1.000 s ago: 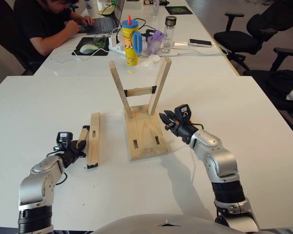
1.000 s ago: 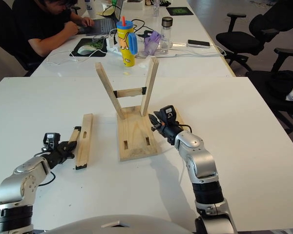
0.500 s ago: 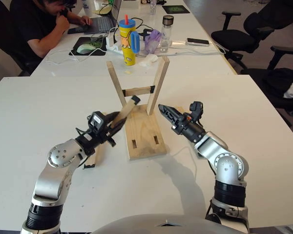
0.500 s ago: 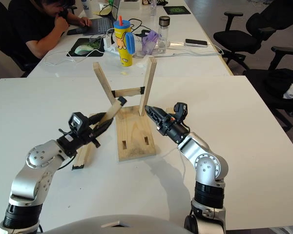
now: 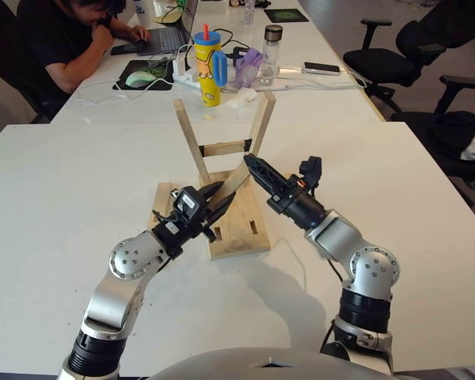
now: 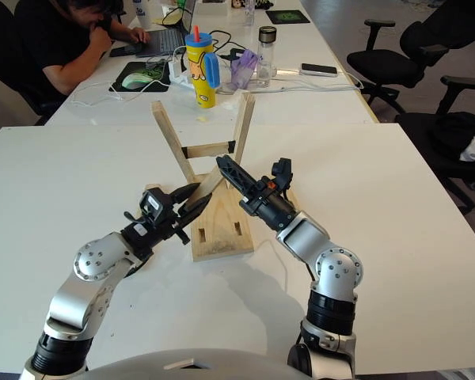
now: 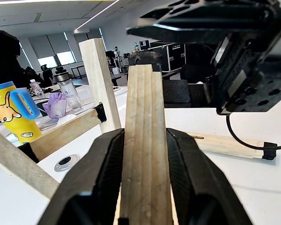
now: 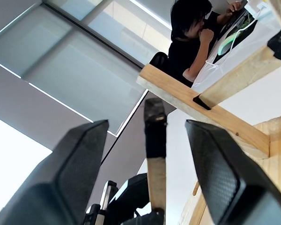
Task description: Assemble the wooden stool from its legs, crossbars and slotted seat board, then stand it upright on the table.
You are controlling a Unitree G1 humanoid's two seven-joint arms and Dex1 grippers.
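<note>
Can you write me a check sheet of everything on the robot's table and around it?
Surface: white table, no spills seen.
Job's things: slotted wooden seat board lies flat; two wooden legs, joined by a crossbar, stand in it; black-tipped wooden bar held above it; another wooden piece lies left of the board.
Clutter: yellow cup with a blue handle and clear bottle on the far table.
Grippers: left gripper shut on the bar; right gripper open, fingers either side of the bar's tip.
Cables: black cable by the right gripper.
Surroundings: black office chairs.
</note>
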